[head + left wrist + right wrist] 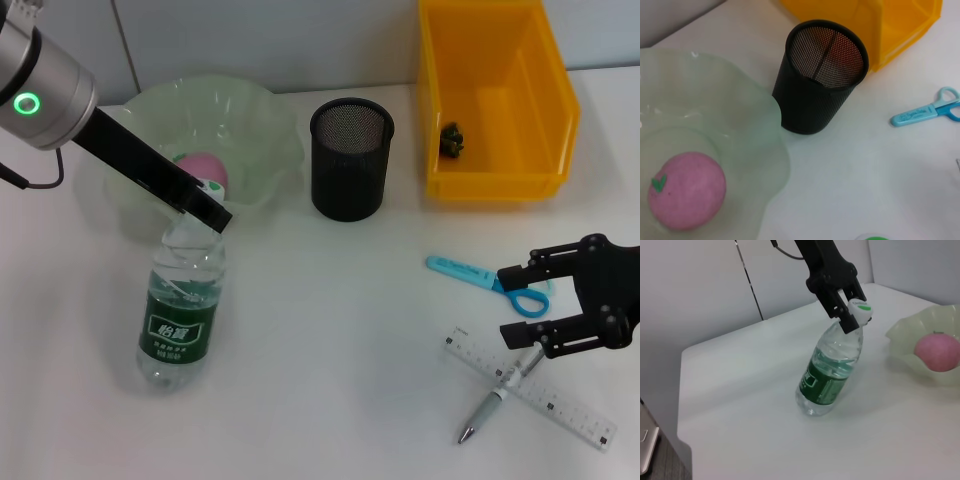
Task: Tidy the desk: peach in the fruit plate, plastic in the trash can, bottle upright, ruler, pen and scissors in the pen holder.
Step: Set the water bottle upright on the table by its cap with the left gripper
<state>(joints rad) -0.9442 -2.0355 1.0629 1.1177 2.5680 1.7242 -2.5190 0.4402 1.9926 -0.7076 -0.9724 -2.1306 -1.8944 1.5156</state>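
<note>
White desk (330, 330) under me, yellow plastic bin (497, 100) far right, pale green wavy fruit plate (255, 130) far left holding pink peach (200, 165), clear green-labelled water bottle (182, 320) tilted near left, my left gripper (205, 205) clamped on its cap, my right gripper (527, 304) spread wide, empty, above blue scissors (485, 277).

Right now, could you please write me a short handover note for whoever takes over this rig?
Left claw: shut on the bottle at its neck; bottle tilted, base on the desk.
Right claw: open, hovering over the scissors, pen and ruler.
Done: peach in the fruit plate; a dark scrap lies in the yellow bin.
Left: stand the bottle upright; scissors, pen and ruler into the pen holder, which holds nothing yet.
</note>
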